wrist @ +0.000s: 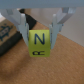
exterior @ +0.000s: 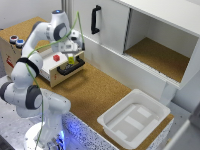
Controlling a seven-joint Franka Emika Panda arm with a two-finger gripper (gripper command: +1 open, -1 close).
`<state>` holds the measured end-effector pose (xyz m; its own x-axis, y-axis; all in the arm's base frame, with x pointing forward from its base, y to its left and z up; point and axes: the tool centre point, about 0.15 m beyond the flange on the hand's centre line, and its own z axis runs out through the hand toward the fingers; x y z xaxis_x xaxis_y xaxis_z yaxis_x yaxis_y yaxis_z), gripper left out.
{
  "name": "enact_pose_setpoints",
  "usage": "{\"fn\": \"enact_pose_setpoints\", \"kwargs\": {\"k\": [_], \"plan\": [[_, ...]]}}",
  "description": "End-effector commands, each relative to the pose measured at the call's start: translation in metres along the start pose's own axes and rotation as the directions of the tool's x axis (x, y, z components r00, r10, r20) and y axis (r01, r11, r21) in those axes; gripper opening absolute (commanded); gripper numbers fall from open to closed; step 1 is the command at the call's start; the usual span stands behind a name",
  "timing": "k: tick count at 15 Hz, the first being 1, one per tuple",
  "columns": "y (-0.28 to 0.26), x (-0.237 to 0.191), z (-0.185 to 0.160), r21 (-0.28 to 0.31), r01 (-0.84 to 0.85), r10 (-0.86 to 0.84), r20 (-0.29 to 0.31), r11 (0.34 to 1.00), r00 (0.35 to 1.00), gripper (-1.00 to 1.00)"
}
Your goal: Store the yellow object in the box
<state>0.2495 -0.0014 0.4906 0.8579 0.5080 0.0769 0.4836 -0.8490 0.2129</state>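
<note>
The yellow object [wrist: 40, 44] is a small yellow cube with a black letter N on its face, held between my two fingers in the wrist view. In the exterior view it [exterior: 71, 60] hangs just above the front of an open drawer at the back left. My gripper [wrist: 39, 40] [exterior: 71, 56] is shut on it. The box [exterior: 114, 107] is a shallow white tub with raised ribs on its floor. It stands empty at the exterior view's lower right, far from the gripper.
A small red cube [exterior: 56, 58] sits in the open drawer [exterior: 50, 72], which has a black handle [exterior: 70, 68] in front. A wooden case [exterior: 9, 55] with coloured buttons stands at the left. A white cabinet [exterior: 150, 25] with an open compartment runs along the back.
</note>
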Motion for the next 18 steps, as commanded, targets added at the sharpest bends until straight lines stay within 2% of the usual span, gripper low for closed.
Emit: {"fn": "enact_pose_setpoints", "kwargs": {"k": [1, 2, 5, 8, 11, 14, 16, 18], "plan": [[0.057, -0.047, 0.02, 0.02, -0.127, 0.125, 0.086, 0.992, 0.988, -1.0], [0.066, -0.058, 0.027, 0.023, -0.161, 0.157, 0.118, 0.987, 0.98, -1.0], [0.091, -0.086, 0.049, 0.027, -0.282, 0.275, 0.155, 0.959, 0.949, -1.0], [0.128, -0.111, 0.074, 0.045, -0.385, 0.375, 0.147, 0.922, 0.915, -1.0], [0.164, -0.127, 0.094, 0.038, -0.441, 0.432, 0.144, 0.897, 0.89, -1.0], [0.195, -0.157, 0.119, 0.043, -0.574, 0.565, 0.131, 0.818, 0.815, -1.0], [0.209, -0.177, 0.132, 0.041, -0.672, 0.663, 0.129, 0.739, 0.737, -1.0], [0.218, -0.188, 0.14, 0.023, -0.729, 0.72, 0.136, 0.684, 0.68, -1.0]]}}
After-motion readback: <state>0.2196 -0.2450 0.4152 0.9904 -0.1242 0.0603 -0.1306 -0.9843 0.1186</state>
